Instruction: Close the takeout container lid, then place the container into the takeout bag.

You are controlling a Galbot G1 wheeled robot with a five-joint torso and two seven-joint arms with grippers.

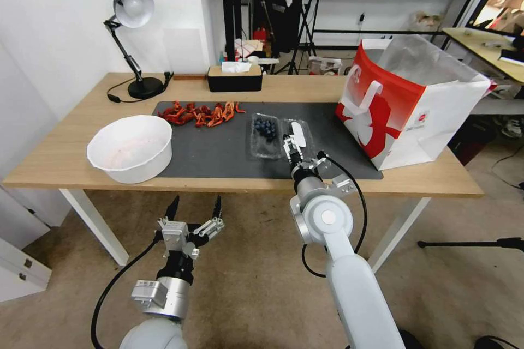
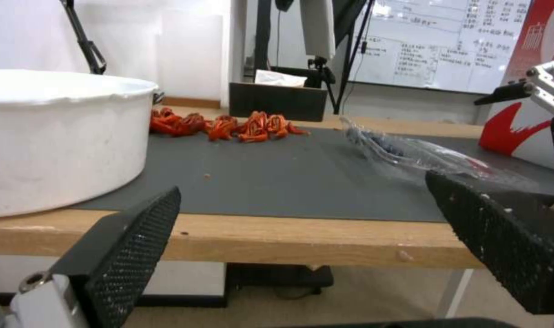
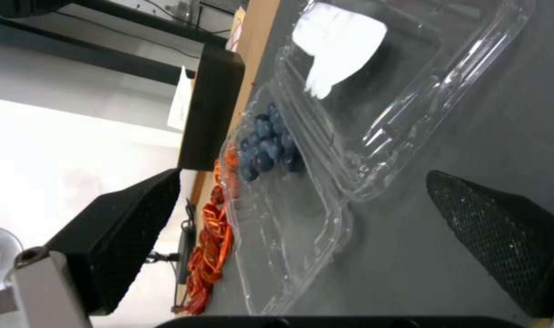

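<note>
No legible text showing anywhere. Large boxy red-and-white takeout bag [image 1: 406,103] carrying small red round logo with tiny print on white side, too small for reading. White oblong label on clear plastic hinged lid [image 3: 374,86] showing blank. Whiteboard [image 2: 434,41] behind table bearing handwritten rows, unreadable.

Arm hardware: silver-white links, black cabling.
Black cross-hatched fingers [image 3: 495,237] on silver screwed brackets; round white elbow cap.

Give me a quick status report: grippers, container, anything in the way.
Right gripper open, at the near edge of the lid. Left gripper open, in front of table edge. Takeout container lies open on the mat. Takeout bag upright, path clear.
</note>
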